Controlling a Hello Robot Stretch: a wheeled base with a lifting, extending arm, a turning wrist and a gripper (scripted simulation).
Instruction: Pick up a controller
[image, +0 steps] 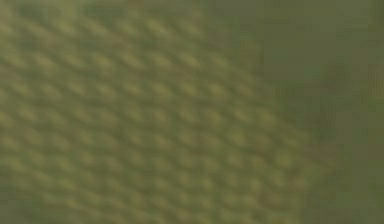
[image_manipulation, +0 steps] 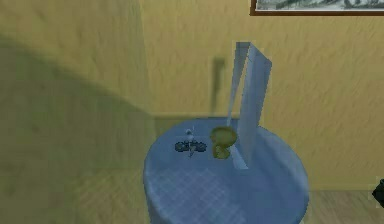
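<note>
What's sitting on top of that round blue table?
On the table are a small dark gadget, possibly the controller, a yellowish cup and a tall pale-blue upright panel. The panel hides the tabletop behind it.

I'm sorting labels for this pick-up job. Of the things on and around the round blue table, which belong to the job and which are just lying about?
For the job:
small dark thing, likely the controller, lying on the round blue table

Just lying about:
yellow cup beside it
upright pale blue panel behind the cup
framed picture on the wall
</note>
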